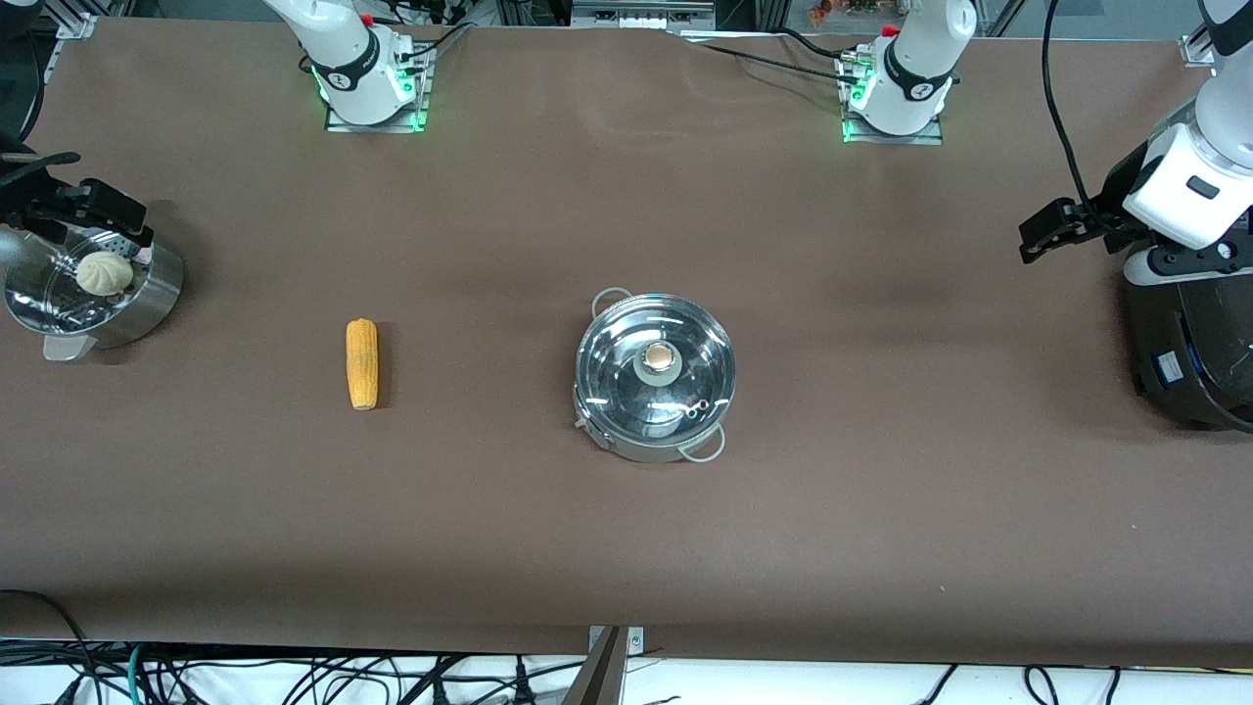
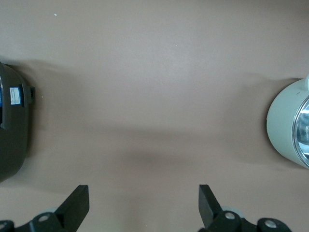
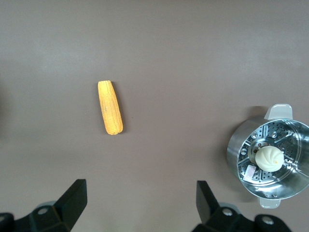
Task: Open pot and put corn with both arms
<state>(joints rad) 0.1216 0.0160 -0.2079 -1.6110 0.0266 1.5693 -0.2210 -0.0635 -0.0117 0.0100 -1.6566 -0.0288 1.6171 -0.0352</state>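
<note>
A brown table [image 1: 626, 509] fills the front view, with the two arm bases standing along its top edge. At the left arm's end of the table sits a dark round appliance [image 1: 1189, 357], partly cut off by the edge of the picture. The left gripper [image 1: 1040, 233] hangs in the air over bare table just beside that appliance, its fingers [image 2: 77, 200] spread wide and holding nothing.

The pot [image 1: 655, 377] stands near the middle of the table, its glass lid [image 1: 656, 364] closed on top and a tan knob [image 1: 659, 356] at the lid's centre. Thin wire loop handles stick out from its rim.

At the right arm's end of the table a steel steamer bowl [image 1: 147, 304] holds a pale bun [image 1: 104, 273] on its perforated insert. The right gripper [image 1: 103, 211] hovers over that bowl, its fingers [image 3: 72, 200] also spread wide and empty.

The corn [image 1: 362, 363] lies flat on the table between the steamer bowl and the pot, well apart from both, with nothing touching it.
</note>
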